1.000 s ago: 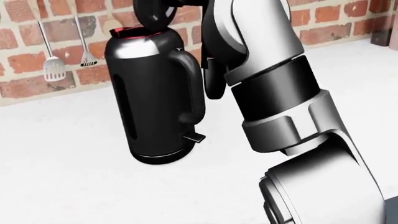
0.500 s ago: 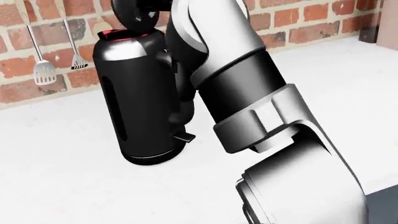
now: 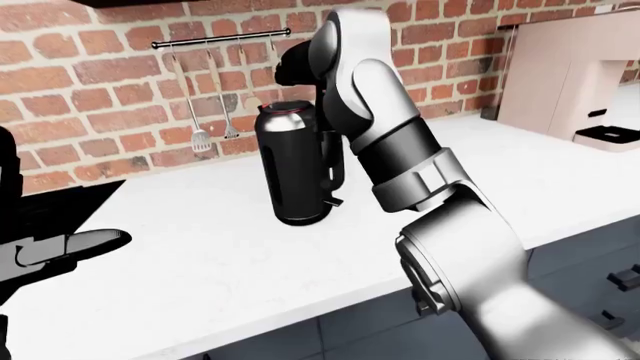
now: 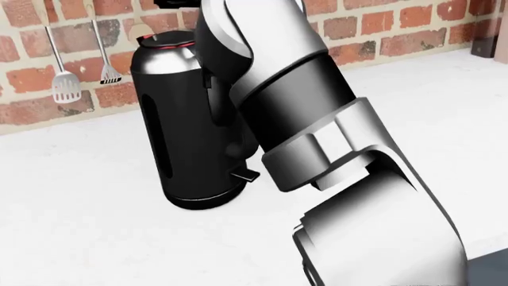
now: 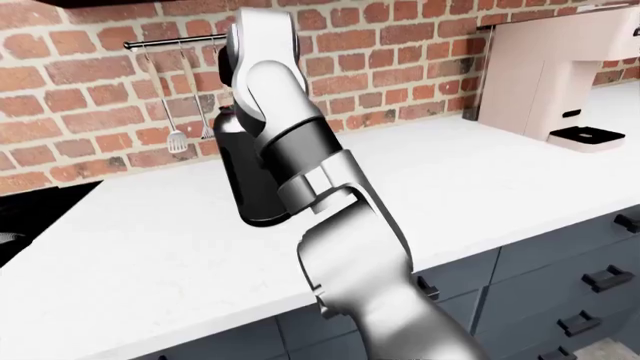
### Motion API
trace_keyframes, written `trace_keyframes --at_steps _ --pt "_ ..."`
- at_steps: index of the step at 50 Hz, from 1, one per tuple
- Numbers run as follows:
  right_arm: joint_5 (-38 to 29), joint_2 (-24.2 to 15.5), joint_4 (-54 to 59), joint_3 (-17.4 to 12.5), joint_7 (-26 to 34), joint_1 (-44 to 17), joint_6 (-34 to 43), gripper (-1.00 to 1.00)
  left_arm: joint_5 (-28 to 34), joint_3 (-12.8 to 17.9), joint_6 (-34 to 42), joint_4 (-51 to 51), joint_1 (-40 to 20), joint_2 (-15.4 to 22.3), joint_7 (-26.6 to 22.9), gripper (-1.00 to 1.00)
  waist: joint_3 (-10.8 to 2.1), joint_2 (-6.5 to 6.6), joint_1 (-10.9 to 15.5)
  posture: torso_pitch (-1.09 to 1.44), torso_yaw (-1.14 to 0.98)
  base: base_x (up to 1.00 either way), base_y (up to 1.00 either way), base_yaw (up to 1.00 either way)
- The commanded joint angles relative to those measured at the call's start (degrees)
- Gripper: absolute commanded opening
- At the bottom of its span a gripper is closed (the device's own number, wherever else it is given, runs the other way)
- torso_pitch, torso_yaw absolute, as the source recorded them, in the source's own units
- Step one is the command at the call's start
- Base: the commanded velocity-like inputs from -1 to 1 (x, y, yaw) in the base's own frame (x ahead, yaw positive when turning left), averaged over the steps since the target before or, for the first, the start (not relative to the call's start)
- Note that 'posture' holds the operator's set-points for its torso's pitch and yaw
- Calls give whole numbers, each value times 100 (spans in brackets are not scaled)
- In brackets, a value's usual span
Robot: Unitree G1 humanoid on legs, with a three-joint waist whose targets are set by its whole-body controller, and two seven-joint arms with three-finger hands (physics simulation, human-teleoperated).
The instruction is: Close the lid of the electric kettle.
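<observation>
The black electric kettle (image 3: 292, 169) stands upright on the white counter (image 3: 200, 255), close to the brick wall. Its lid (image 4: 168, 39) lies low on the top, with a thin red line showing around the rim. My right arm (image 4: 293, 101) reaches over the kettle's handle side and hides the handle. My right hand (image 3: 294, 71) is a dark shape just above the kettle's top, mostly hidden by the forearm, so its fingers do not show. My left hand (image 3: 70, 249) hovers at the left edge of the left-eye view, fingers stretched out, far from the kettle.
A spatula (image 4: 65, 86) and other utensils hang from a rail (image 3: 220, 39) on the wall to the kettle's left. A black stove (image 3: 55, 210) lies at the counter's left end. A beige coffee machine (image 5: 560, 75) stands at the right. Dark drawers (image 5: 585, 277) run below.
The round black lid that stood raised above the kettle's mouth has come down onto the top. My right arm has swung left across the kettle. The camera has shifted slightly.
</observation>
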Motion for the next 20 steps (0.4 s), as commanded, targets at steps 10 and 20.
trace_keyframes --at_steps 10,20 --pt "-121 -168 -219 -59 136 -228 -19 100 156 -3 -177 -46 -98 22 -107 100 -5 37 28 -59 0 0 0 0" --pt "-118 -274 -164 -108 209 -351 -46 100 210 -31 -171 -24 -118 6 -135 100 -8 29 47 -59 0 0 0 0"
